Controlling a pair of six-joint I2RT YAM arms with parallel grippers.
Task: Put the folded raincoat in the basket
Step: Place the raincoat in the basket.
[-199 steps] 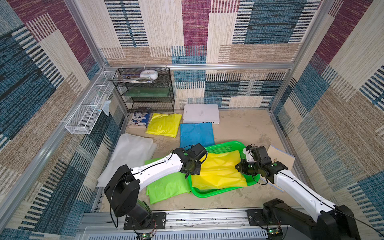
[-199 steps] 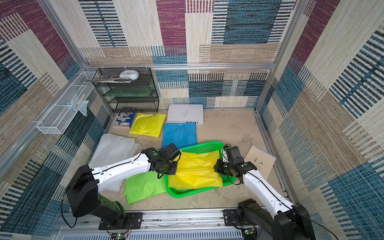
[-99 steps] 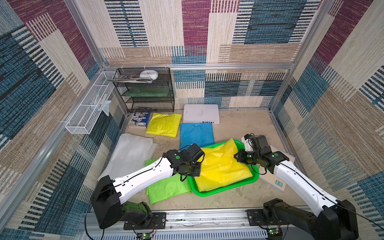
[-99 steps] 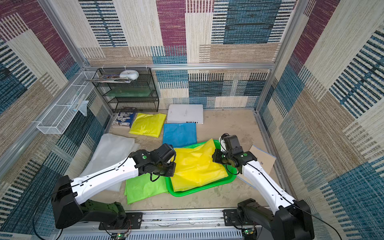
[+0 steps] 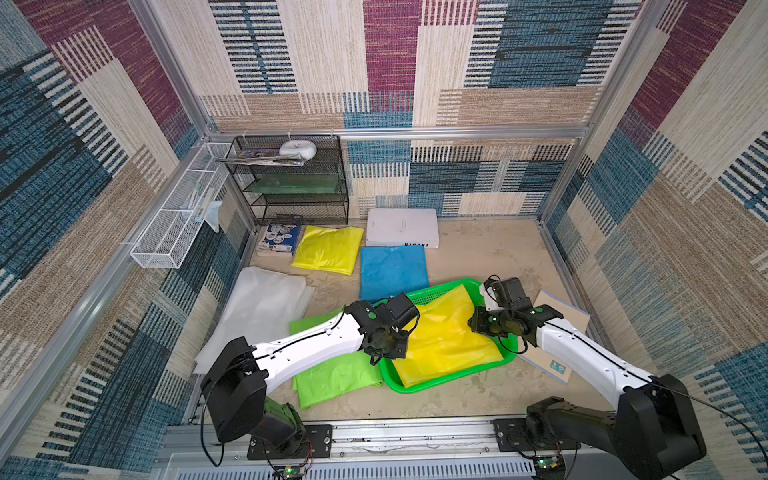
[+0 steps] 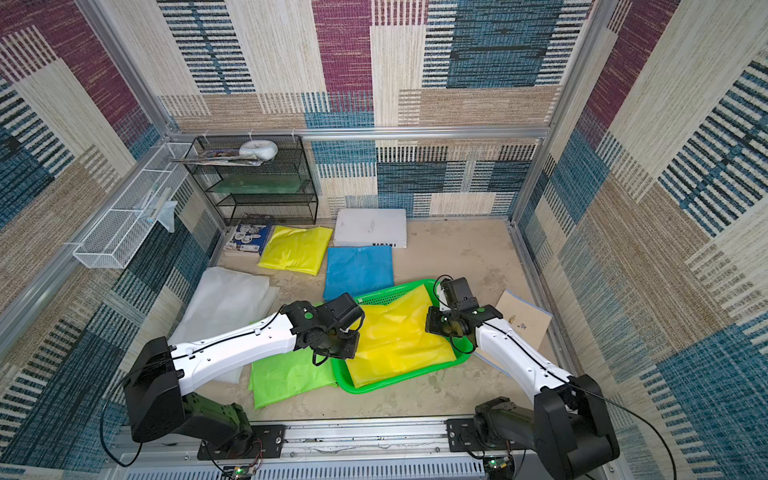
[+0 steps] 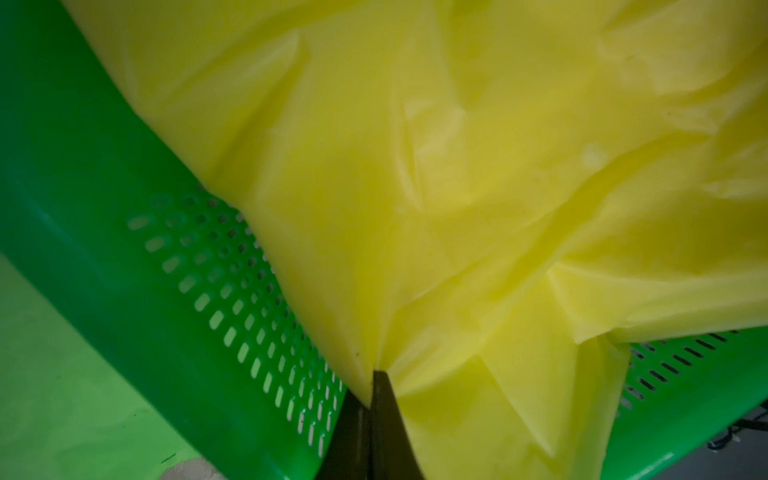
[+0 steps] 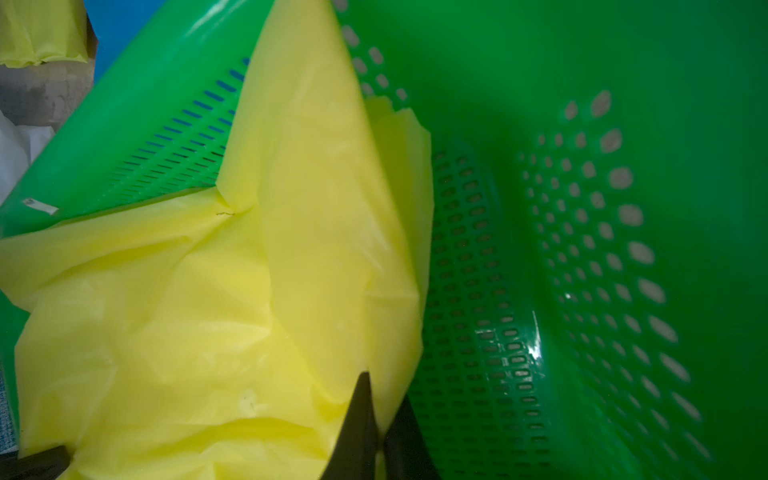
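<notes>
Now the yellow raincoat [image 5: 446, 332] lies inside the green basket [image 5: 440, 381], covering most of its floor, with one corner leaning up against the far wall. The left pincer [image 7: 371, 395] is closed tight on the raincoat's edge at one side of the basket. The right pincer [image 8: 376, 411] is pinched on a fold at the opposite side. A lime-green sheet [image 5: 332, 374] lies on the table just beside the basket.

A robot lab's test booth: aluminium frame [image 5: 399, 132], patchwork woven wall panels [image 5: 390, 45], left arm [image 5: 307, 349] and right arm [image 5: 582, 353] bolted to a front rail [image 5: 415, 432].
</notes>
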